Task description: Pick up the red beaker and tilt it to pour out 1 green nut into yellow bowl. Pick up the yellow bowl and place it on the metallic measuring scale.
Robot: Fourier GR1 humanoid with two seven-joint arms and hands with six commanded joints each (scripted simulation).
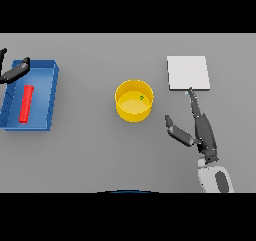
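Note:
The yellow bowl [133,101] stands at the table's middle with one small green nut [142,97] inside, near its right wall. The red beaker [26,103] lies on its side in the blue tray [52,96] at the left. The metallic measuring scale [187,73], a flat pale square, sits at the right rear. My right hand [199,127] is open to the right of the bowl, fingers straight toward the scale's front edge, thumb spread toward the bowl, touching neither. My left hand [15,71] shows at the far left edge, over the tray's rear corner, holding nothing.
The blue tray's walls enclose the beaker at the left side of the grey table. Bare grey surface lies between the tray and the bowl, and in front of the bowl.

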